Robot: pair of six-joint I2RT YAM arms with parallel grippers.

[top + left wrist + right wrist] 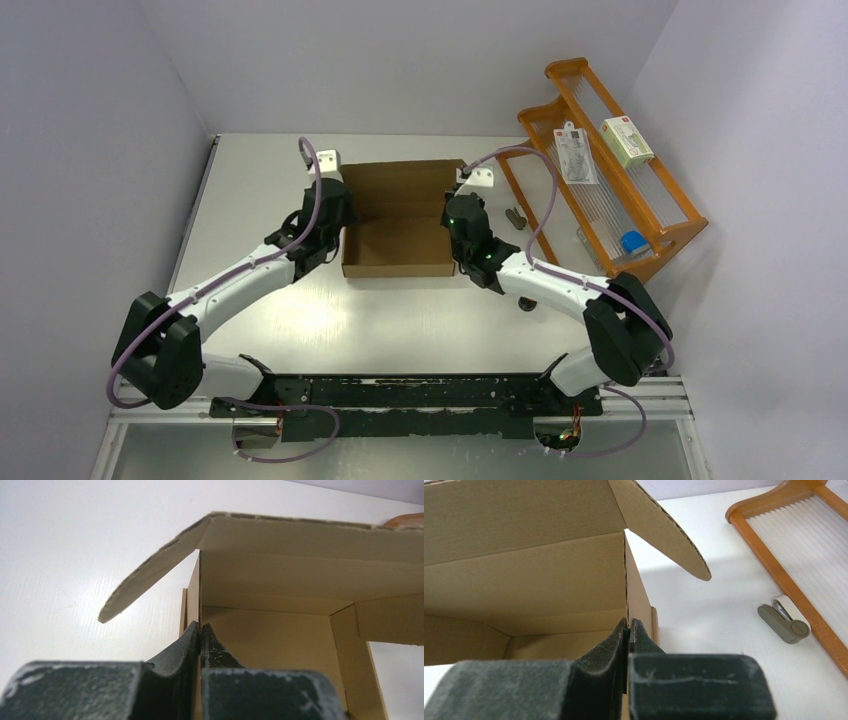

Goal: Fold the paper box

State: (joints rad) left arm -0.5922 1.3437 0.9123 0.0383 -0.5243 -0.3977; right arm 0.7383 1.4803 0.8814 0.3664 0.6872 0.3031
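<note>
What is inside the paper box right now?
Only bare cardboard floor and walls show inside the paper box; no loose item. The raised lid doesn't hide the back edge from above.

Left gripper [200,630]: 2 dark fingers pinched together on the raised lid's left side flap.
Box: plain brown corrugated cardboard box [280,645], open, its lid panel raised overhead.
Flap: rounded cardboard ear [150,577] jutting left from the lid.
Surface: white table [70,555].

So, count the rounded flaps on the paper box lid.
2. The left flap sticks out at the left end of the paper box lid; the right flap at its right end. Others may be hidden.
</note>
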